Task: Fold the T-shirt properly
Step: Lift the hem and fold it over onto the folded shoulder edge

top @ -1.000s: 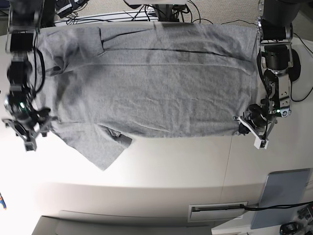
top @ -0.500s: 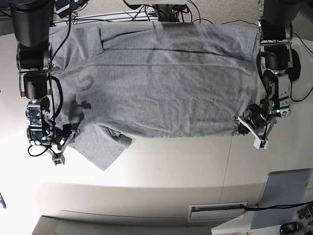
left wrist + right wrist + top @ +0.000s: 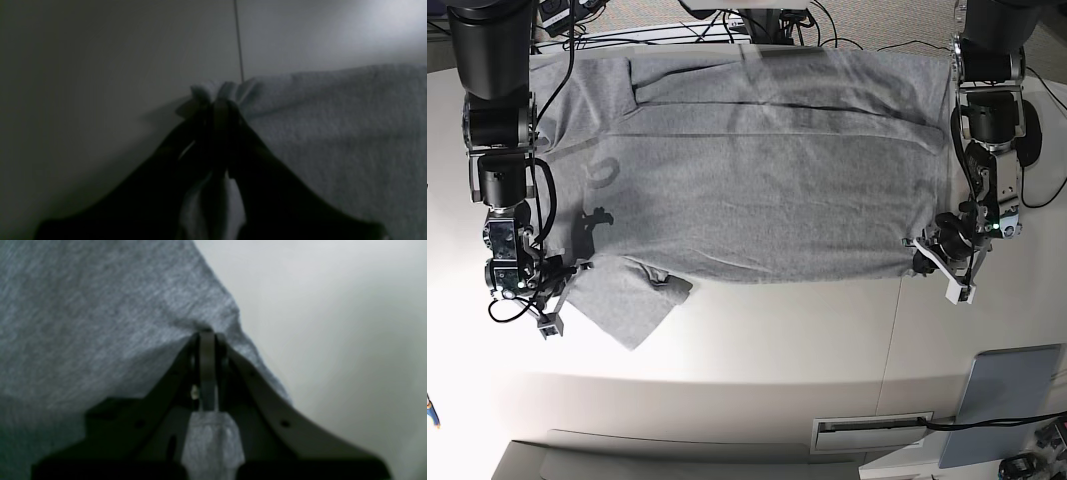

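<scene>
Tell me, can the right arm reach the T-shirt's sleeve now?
Yes, it seems so: the right gripper is already shut on the grey T-shirt at the sleeve's edge, with nothing in between.

T-shirt: heathered grey knit cloth, matt, slightly fuzzy. Table: smooth, pale, faintly glossy surface.

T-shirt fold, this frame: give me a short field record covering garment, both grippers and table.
garment: grey T-shirt lying flat, sleeve hanging toward the near edge
left gripper: shut on the T-shirt's near corner
right gripper: shut on the T-shirt's edge by the sleeve
table: white, bare in front of the shirt
fold: begun, far side already folded in
</scene>
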Tool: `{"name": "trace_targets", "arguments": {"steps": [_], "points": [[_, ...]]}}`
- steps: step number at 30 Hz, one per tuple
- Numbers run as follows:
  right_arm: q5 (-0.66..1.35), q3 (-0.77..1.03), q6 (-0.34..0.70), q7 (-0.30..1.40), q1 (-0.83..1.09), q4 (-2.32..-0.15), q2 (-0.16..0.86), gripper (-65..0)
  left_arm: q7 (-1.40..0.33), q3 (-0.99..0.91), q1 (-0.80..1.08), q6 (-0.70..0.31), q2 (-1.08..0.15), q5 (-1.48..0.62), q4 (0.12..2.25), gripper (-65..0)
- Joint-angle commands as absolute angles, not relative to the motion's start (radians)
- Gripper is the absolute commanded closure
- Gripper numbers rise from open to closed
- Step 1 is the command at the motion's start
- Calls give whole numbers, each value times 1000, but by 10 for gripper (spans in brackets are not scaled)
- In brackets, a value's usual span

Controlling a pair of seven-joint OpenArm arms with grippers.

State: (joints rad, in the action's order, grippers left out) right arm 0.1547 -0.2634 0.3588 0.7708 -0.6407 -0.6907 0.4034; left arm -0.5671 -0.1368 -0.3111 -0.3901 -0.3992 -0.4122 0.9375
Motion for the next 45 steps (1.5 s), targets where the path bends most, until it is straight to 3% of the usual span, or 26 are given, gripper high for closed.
{"name": "trace_targets", "arguments": {"steps": [1,9,11,14,17,23,31,38,42,45], "points": [[138,-262,342,780,-660,-713,427,0,-605,-134,-313,-393,-405,-396,938,0],[138,-262,323,760,-665,-772,436,0,-605,-134,-313,-393,-405,-396,938,0],[139,-262,331,729,-665,-772,438,-81,-606,-134,-313,-393,-405,-396,938,0],[136,-262,368,645,-665,-772,443,-265,-606,-134,-313,-393,-405,-396,938,0],[106,-262,374,569,-665,-770,443,-324,-607,-134,-313,-393,-405,-396,938,0],[104,-262,373,562,-665,-752,443,-324,-607,-134,-313,-393,-405,-396,938,0],[104,-262,371,432,-666,-545,440,-315,-610,-134,-313,-393,-405,-396,938,0],[100,-262,384,557,-667,-526,442,0,-613,-134,-313,-393,-405,-396,938,0],[85,-262,294,556,-665,-549,444,0,-611,-134,-313,-392,-405,-396,938,0],[86,-262,287,574,-665,-622,446,0,-602,-134,-313,-388,-408,-396,956,0]]}}
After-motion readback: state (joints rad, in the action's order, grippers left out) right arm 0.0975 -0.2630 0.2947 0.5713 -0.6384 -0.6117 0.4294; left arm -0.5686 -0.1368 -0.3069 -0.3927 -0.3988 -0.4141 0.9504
